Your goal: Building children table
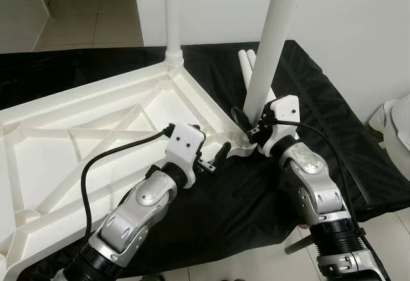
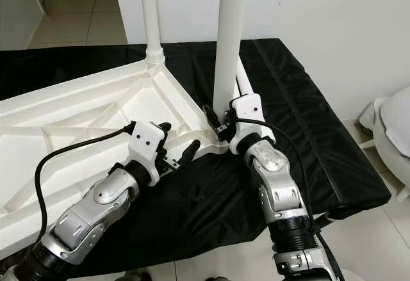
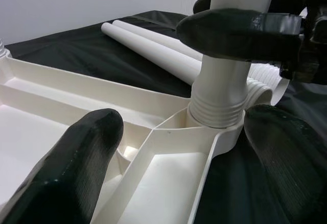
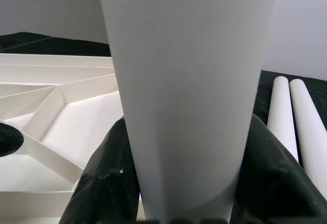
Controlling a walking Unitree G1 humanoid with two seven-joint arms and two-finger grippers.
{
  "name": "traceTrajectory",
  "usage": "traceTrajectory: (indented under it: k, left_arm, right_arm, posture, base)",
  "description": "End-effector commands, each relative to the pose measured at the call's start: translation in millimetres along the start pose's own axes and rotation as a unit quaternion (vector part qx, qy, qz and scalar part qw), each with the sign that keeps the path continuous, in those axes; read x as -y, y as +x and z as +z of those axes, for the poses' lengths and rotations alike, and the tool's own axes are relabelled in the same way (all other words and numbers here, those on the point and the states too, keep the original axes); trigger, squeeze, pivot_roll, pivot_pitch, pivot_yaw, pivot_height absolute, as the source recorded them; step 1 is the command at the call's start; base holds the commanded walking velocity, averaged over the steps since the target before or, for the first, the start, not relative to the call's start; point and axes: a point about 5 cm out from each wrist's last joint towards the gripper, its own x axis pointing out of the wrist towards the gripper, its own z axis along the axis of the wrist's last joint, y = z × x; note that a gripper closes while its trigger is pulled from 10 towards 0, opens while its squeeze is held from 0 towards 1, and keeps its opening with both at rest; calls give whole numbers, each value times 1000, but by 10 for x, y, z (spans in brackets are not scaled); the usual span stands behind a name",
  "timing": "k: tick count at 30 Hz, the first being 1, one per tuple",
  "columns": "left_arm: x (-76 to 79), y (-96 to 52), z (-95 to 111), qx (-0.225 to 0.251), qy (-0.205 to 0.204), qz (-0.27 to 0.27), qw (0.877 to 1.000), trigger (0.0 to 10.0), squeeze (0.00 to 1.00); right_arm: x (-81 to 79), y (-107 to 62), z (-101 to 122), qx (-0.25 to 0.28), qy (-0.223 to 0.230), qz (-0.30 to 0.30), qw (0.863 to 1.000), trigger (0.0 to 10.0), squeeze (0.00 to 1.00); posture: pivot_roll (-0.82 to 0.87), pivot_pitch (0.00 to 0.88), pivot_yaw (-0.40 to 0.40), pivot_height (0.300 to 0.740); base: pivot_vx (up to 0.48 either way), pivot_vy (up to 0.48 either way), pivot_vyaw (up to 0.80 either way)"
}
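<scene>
The white tabletop [image 1: 96, 134] lies upside down on a black cloth [image 1: 320, 121] that covers the counter, ribbed underside up. One leg [image 1: 172, 12] already stands in the far corner socket. A second leg [image 1: 272, 38] stands upright in the near corner socket [image 3: 217, 114], its threaded collar showing just above the socket rim, so we judge it is only partly screwed in.

Our right end effector [image 2: 221, 126] is clamped around this second leg low down, near the collar; in the right wrist view its two black fingers [image 4: 104, 183] press on either side of the white tube. Our left end effector [image 2: 182, 143] hovers with its fingers spread wide over the tabletop edge just beside the same corner, holding nothing and, as far as we can tell, touching nothing.

Two spare legs [image 3: 153, 45] lie side by side on the cloth just behind the corner.

The main risk we see is cross-threading: if the leg tilts while we turn it, the threads could bind and the leg would stand crooked. The tabletop is not pinned down, so a twist from the right arm could spin or slide it on the smooth cloth, perhaps toward the near edge. Bringing the left end effector down on the frame would guard against that. A wide swing could also roll the spare legs away.
</scene>
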Motion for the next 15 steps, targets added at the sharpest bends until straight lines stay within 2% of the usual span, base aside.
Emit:
traceTrajectory:
  k: [1,15]
  left_arm:
    - [213,-40,22,-2,0,-177,984,10000,0]
    - [209,-48,79,1,2,-181,983,10000,0]
  right_arm:
    - [-21,-86,-268,-56,37,8,998,10000,0]
    - [76,-117,-427,-92,106,-36,989,10000,0]
  posture:
    - [-7,104,-19,740]
    - [-5,106,-15,740]
  base:
    - [0,0,0]
    - [0,0,0]
